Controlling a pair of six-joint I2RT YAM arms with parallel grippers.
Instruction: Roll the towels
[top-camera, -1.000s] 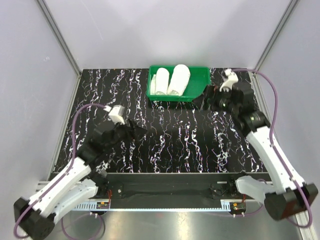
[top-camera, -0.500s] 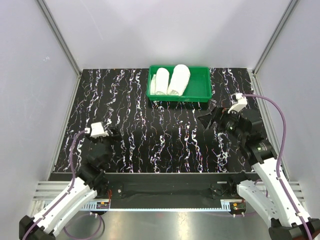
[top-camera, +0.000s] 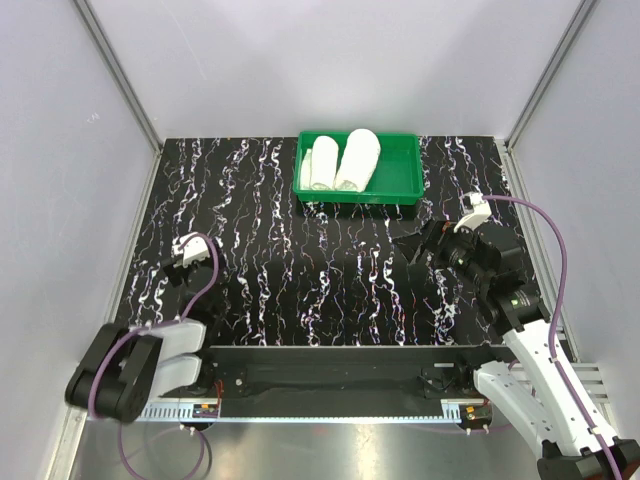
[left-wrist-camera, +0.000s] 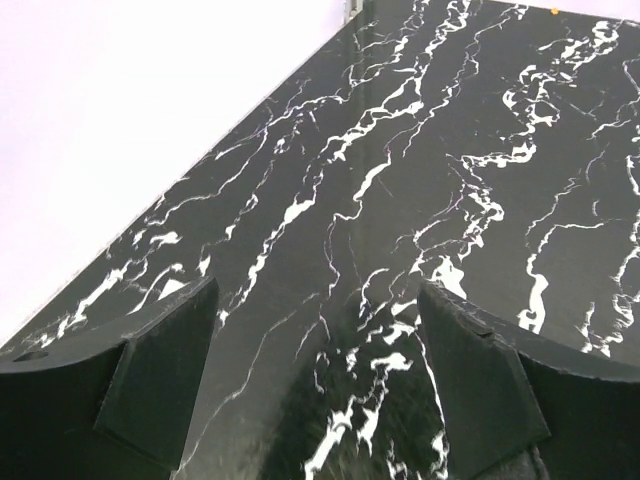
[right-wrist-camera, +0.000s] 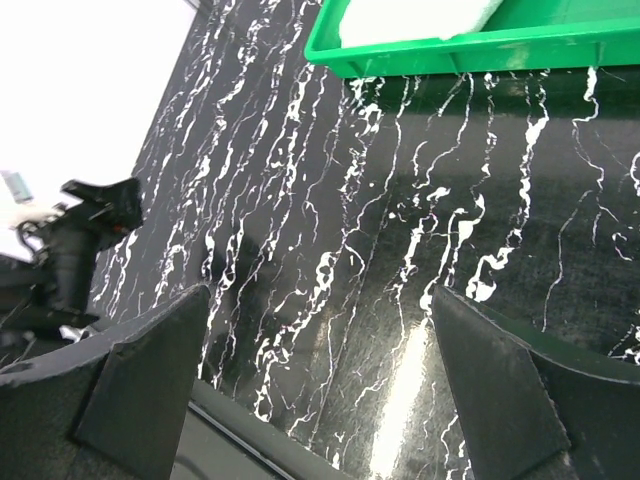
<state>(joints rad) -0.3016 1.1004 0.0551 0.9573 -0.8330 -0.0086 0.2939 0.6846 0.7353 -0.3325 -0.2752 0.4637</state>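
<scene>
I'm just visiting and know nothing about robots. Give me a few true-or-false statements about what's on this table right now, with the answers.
1. The towels lie rolled up in the green tray. True.
2. The right gripper is clamped on a towel. False: its jaws stand open and hold nothing.
3. The tray sits at the far side of the table, away from the arm bases. True.
4. The left gripper reaches into the tray. False: it is open over bare table near the left side, well apart from the tray.
5. A towel lies spread flat on the table. False: the ones that show are all in the tray.
</scene>
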